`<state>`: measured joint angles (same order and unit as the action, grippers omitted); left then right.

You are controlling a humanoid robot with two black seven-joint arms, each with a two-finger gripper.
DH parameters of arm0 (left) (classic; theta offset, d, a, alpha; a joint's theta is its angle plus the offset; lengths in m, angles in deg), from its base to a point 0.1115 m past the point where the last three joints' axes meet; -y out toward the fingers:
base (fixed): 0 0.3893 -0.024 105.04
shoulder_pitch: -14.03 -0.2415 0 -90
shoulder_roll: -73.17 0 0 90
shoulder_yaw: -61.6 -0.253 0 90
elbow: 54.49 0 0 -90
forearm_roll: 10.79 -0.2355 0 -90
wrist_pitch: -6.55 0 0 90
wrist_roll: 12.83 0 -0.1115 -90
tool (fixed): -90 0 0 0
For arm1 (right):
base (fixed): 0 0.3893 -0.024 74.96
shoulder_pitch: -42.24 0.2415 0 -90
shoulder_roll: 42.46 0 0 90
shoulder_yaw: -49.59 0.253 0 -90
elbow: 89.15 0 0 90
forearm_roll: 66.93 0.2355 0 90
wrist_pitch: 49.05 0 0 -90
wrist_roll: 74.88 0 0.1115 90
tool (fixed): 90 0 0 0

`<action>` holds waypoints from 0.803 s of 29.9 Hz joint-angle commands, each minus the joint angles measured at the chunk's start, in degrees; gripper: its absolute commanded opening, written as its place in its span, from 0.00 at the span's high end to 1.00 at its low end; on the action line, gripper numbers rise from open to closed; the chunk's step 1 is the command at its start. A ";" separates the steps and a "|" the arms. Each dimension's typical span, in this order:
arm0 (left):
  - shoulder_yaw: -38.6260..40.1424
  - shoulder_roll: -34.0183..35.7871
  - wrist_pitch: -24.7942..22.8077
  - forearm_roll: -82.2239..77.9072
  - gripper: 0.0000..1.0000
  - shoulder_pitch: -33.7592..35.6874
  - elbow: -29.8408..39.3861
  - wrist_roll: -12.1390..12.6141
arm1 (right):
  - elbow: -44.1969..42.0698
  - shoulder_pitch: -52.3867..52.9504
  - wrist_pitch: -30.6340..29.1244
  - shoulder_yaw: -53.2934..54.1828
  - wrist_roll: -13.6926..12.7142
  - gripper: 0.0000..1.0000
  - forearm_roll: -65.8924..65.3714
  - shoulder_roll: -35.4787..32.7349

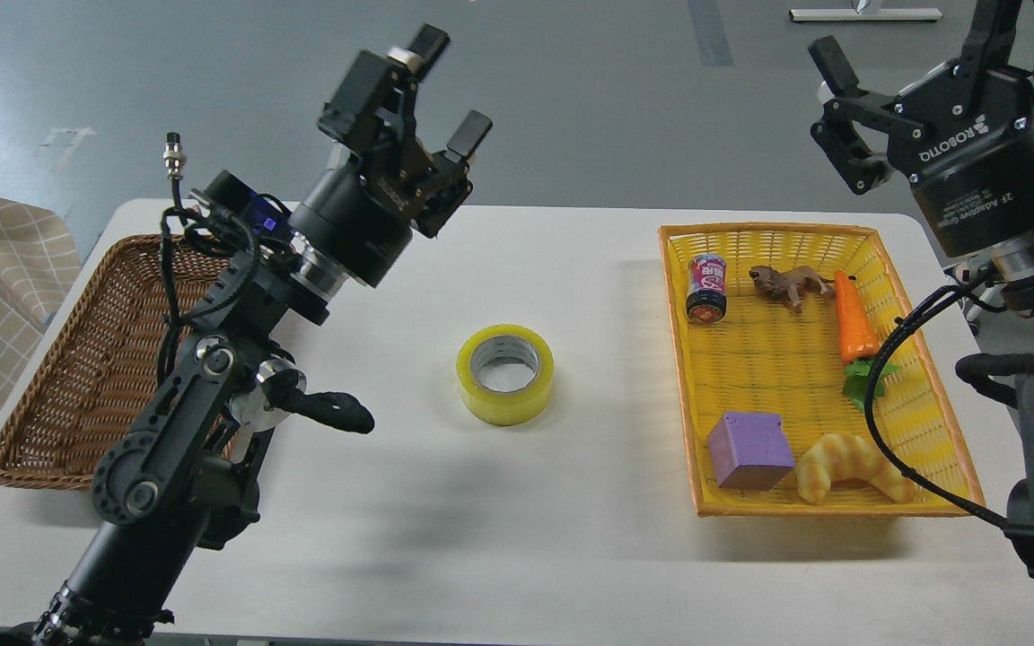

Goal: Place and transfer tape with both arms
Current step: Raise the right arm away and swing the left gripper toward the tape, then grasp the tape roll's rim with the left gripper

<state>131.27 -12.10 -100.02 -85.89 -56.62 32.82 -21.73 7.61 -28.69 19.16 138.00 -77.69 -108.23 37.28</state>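
The tape [505, 373], a wide yellow translucent roll with a grey-white core, lies flat on the white table [499, 538] near its middle. My left gripper [451, 85] is open and empty, raised high above the table's back edge, up and left of the tape. My right gripper [921, 36] is open and empty, raised high at the top right above the yellow basket; one finger [831, 63] shows clearly and the other runs off the top edge.
A brown wicker basket [59, 359] stands at the left, partly behind my left arm. A yellow basket [930, 395] at the right holds a can [706, 288], a toy animal [786, 284], a carrot [854, 327], a purple block [750, 450] and a croissant toy [851, 467].
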 commanded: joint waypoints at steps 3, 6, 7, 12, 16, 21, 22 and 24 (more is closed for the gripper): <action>-2.34 1.77 5.15 -16.81 0.02 1.21 -2.14 0.20 | 0.10 -0.08 0.25 0.09 0.00 0.00 -0.01 0.42; -5.50 3.27 5.58 -27.70 0.02 3.05 -3.73 0.38 | 0.54 0.01 0.34 0.26 0.00 0.00 0.08 0.59; -6.73 3.70 5.59 -32.42 0.02 3.49 -4.34 0.38 | 0.54 0.09 0.34 0.35 0.00 0.00 0.08 0.59; -12.27 4.50 5.59 -46.95 0.02 5.60 -5.84 0.55 | 0.45 0.18 0.34 0.53 0.00 0.00 0.08 0.59; -16.57 4.85 5.50 -49.89 0.02 7.27 -9.69 2.21 | 0.71 0.27 0.34 0.61 0.17 0.00 0.08 0.59; -22.29 6.96 5.50 -49.89 0.02 9.47 -12.26 2.48 | 1.24 -0.26 0.43 0.79 0.17 0.00 0.17 0.59; -24.04 8.09 5.50 -49.89 0.02 9.73 -12.52 2.48 | 1.24 -0.43 0.43 1.14 0.08 0.00 0.17 0.42; -25.10 9.67 5.50 -49.89 0.02 10.17 -12.87 2.48 | 1.24 -0.43 0.34 2.10 0.08 0.00 0.17 0.42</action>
<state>108.43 -4.57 -94.49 -135.79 -47.11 20.52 -19.26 8.81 -29.02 19.60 139.00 -77.54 -108.06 37.85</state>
